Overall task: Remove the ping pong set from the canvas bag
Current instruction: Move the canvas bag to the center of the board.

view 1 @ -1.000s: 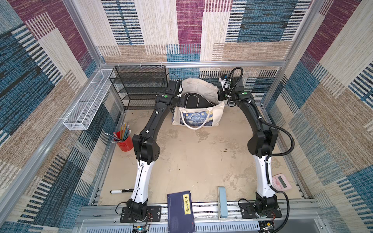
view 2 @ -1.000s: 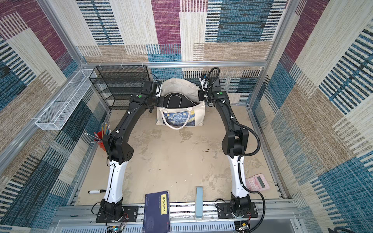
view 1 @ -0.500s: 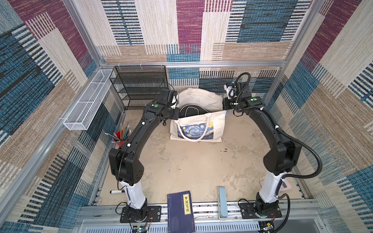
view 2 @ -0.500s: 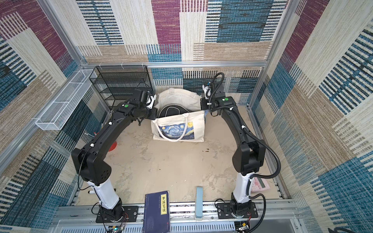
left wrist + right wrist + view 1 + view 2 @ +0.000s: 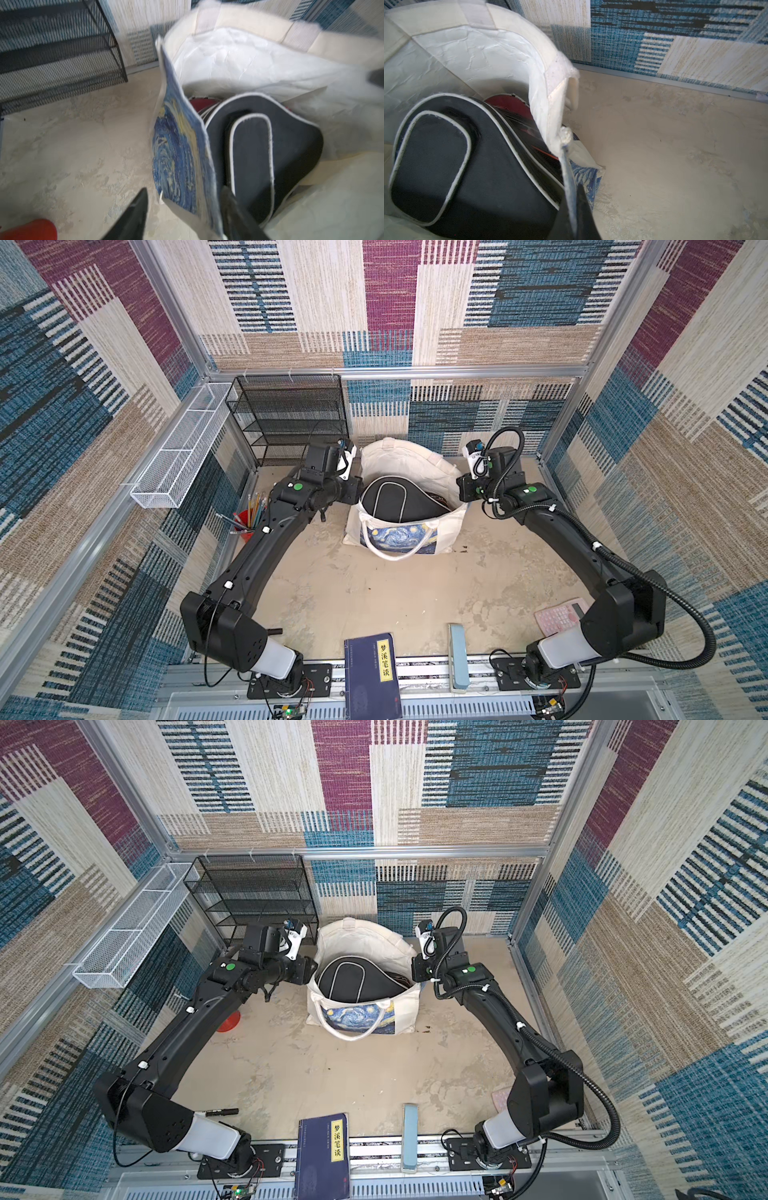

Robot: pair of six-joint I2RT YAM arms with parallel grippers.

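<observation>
Bracing the canvas bag (image 5: 451, 526) open is being done by the right pincer (image 5: 568, 166), clenched on its rim, while the released left pincer (image 5: 184, 193), astride its printed wall, is being advised to grip that wall again.

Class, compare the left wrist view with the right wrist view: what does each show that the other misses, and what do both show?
Only the left wrist view shows the black mesh rack, part of a red cup and the left gripper, which is open with its jaws astride the printed wall of the canvas bag. Only the right wrist view shows the right gripper, shut on the bag's rim. Both show the bag's pale lining, a black case with pale piping lying on top, and a red item partly hidden beneath it.
</observation>
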